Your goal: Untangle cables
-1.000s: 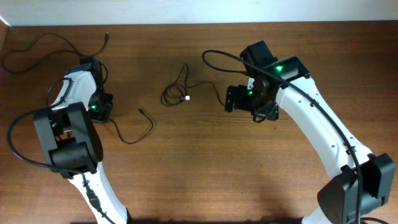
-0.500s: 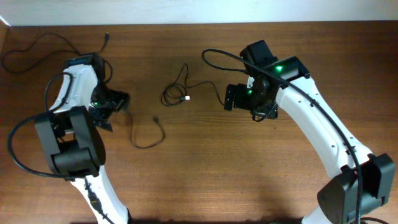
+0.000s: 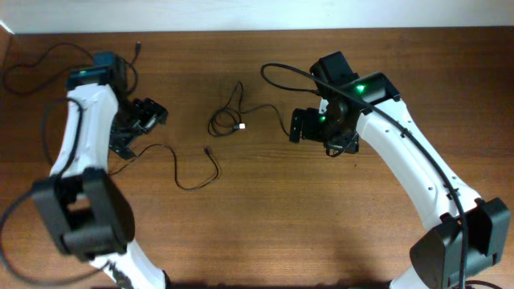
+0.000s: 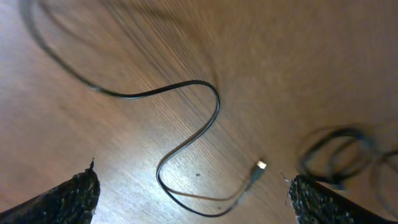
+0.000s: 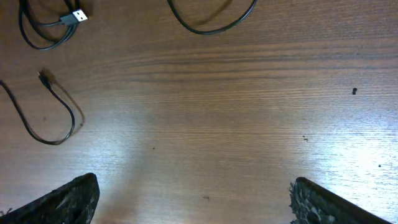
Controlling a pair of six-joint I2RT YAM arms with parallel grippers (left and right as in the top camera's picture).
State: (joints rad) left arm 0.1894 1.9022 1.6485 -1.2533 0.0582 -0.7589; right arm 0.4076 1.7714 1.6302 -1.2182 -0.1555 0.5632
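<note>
On the table [image 3: 265,233], viewed from overhead, the far cable [image 3: 48,58] lies at 10 o'clock, the S-cable [image 4: 214,118] left of centre, and the coil [image 3: 225,122] just above centre. As far as shown, none touches another. The left gripper [image 3: 146,119] hovers at 11 o'clock of the S-cable, jaws wide, holding nothing. The right gripper [image 3: 298,127], equally wide and empty, sits at 3 o'clock of the coil, near its trailing strand.

Risk 1: the coil alone is not laid out, and a pull on one strand could cinch its loops.
Risk 2: the S-cable's tail runs under the left arm, so a sweep could drag it toward the coil.
Risk 3: thin round cord on smooth varnished wood may slip from the pads.

All three are black, limp and softly curved; the coil's plug [image 3: 241,126] is white-tipped
</note>
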